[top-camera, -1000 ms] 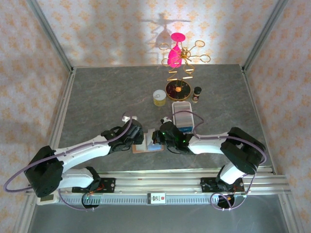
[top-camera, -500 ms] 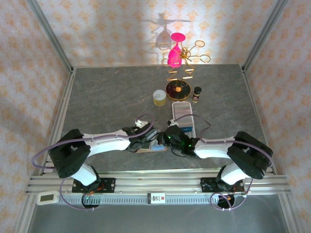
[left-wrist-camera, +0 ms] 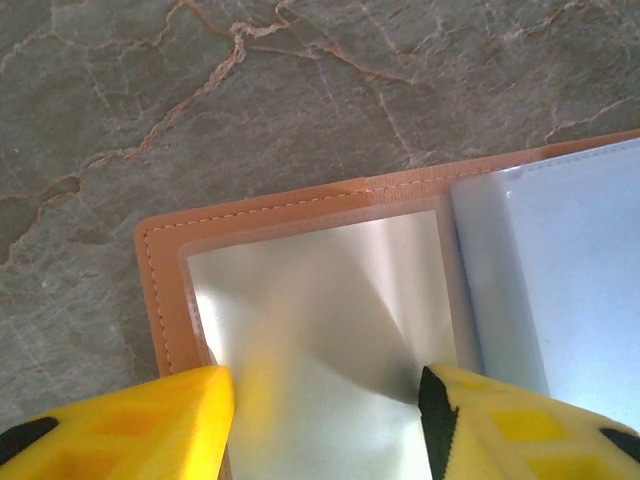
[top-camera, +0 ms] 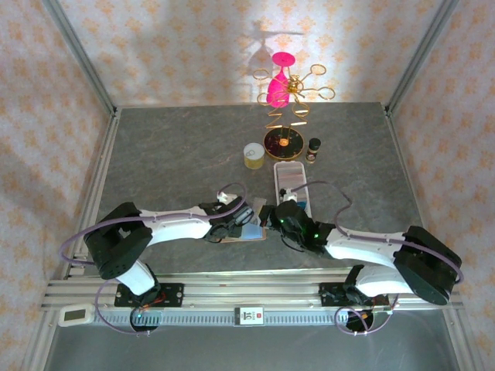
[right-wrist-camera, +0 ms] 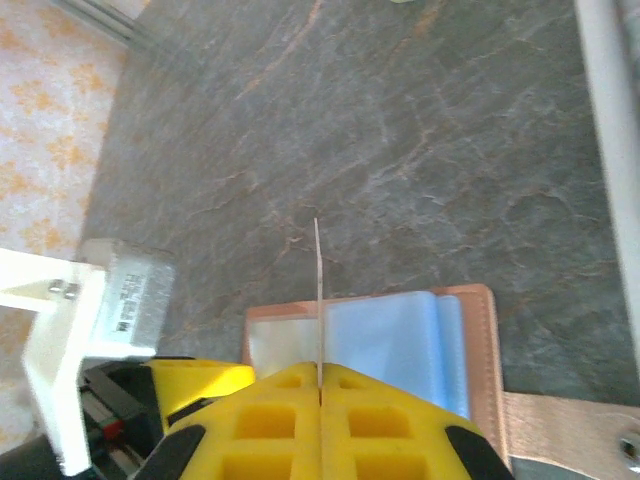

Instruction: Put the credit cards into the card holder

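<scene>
Tan leather card holder (left-wrist-camera: 300, 205) lies open on the grey desk (left-wrist-camera: 200, 90), clear sleeves (left-wrist-camera: 320, 320) facing up — the left tool (left-wrist-camera: 325, 420) hangs over one, jaws apart and empty. Right tool (right-wrist-camera: 320, 378) pinches a credit card (right-wrist-camera: 317, 290) edge-on over the holder.

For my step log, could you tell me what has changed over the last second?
The left gripper lowered over the open card holder and its jaws widened. The right arm's elbow swung outward to the right; the right gripper stays shut on a thin credit card, edge-on above the holder. The white tray, can and small bottle stayed put.
</scene>
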Robot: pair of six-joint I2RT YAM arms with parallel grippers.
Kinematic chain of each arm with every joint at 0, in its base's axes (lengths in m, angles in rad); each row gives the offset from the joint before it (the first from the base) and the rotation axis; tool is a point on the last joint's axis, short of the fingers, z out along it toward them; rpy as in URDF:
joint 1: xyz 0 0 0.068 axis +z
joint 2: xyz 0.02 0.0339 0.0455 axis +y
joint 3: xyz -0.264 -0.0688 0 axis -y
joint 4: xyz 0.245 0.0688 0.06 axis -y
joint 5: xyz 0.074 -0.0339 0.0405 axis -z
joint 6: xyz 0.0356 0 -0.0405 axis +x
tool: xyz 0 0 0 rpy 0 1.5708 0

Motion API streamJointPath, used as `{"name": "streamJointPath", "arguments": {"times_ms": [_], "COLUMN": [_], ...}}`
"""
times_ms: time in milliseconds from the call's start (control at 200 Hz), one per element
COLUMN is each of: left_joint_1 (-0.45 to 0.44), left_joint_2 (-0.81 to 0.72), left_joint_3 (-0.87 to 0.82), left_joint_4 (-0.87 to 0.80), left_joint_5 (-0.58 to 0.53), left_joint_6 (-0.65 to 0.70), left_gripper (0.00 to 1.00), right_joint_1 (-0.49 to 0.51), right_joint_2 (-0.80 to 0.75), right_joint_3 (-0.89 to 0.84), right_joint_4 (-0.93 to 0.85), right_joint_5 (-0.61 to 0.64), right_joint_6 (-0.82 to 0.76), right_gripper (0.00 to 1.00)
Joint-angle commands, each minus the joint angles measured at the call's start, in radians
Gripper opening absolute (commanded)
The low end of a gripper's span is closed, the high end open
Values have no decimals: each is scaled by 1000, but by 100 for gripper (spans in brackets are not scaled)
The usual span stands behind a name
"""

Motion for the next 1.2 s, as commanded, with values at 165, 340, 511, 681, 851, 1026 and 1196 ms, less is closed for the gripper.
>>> {"name": "streamJointPath", "arguments": {"times_ms": [165, 340, 511, 681, 851, 1026, 1196], "left_joint_1": [-2, -3, -2, -2, -2, -2, -4], "left_joint_2": [37, 34, 22, -13, -79, -102, -53], "left_joint_3": [-27, -45, -52, -26, 40, 104, 160], "left_joint_4": [19, 15, 17, -15, -44, -38, -14], "left_joint_5": [14, 5, 14, 1, 19, 55, 90], "left_joint_6": [-13, -15, -16, -12, 3, 8, 5], "left_gripper": [53, 40, 28, 28, 41, 44, 44], "right_joint_1": [4, 4, 4, 4, 4, 3, 4], "right_joint_2": [-27, -29, -36, -46, -68, -121, -155], "right_joint_3": [-39, -50, -55, -58, -58, -69, -80], "right_joint_4": [-49, -41, -46, -55, -72, -92, -118], "right_joint_5": [65, 59, 60, 59, 72, 91, 115], "right_joint_6": [19, 26, 29, 29, 25, 23, 23], "right_gripper": [0, 0, 0, 0, 0, 0, 0]}}
